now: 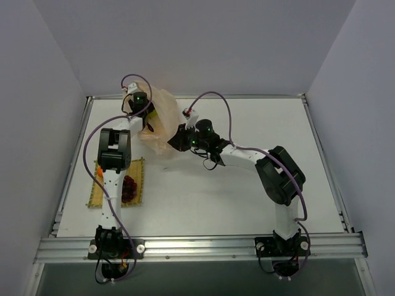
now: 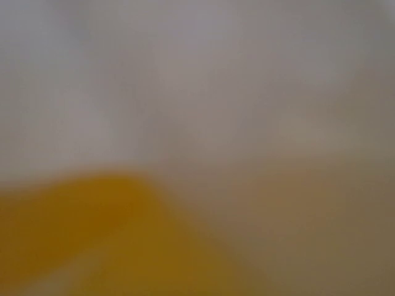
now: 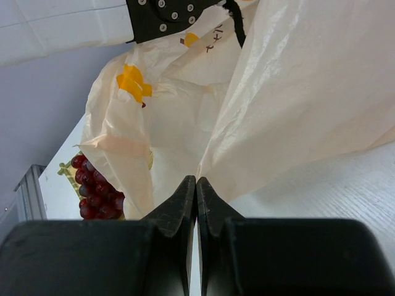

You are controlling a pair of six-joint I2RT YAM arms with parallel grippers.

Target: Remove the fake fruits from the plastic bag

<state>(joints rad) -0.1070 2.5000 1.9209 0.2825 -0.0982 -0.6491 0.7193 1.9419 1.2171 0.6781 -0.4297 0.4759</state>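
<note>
The plastic bag [image 1: 159, 117] stands crumpled at the table's back left, pale peach with orange printed marks [image 3: 133, 81]. My right gripper [image 3: 196, 180] is shut, pinching a fold of the bag's near edge [image 1: 171, 142]. My left gripper [image 1: 148, 120] reaches down into the bag's mouth, its fingers hidden by plastic. The left wrist view is all blur: grey-peach film and a yellow-orange shape [image 2: 74, 240] that I cannot identify. A dark red grape bunch [image 1: 128, 188] lies outside the bag on the yellow mat [image 1: 139, 166]; it also shows in the right wrist view [image 3: 92, 188].
A small orange thing [image 1: 99, 168] lies at the mat's left edge. The left arm [image 1: 114, 154] hangs over the mat. Grey walls close the table on three sides, and a metal rail [image 1: 197, 246] runs along the near edge.
</note>
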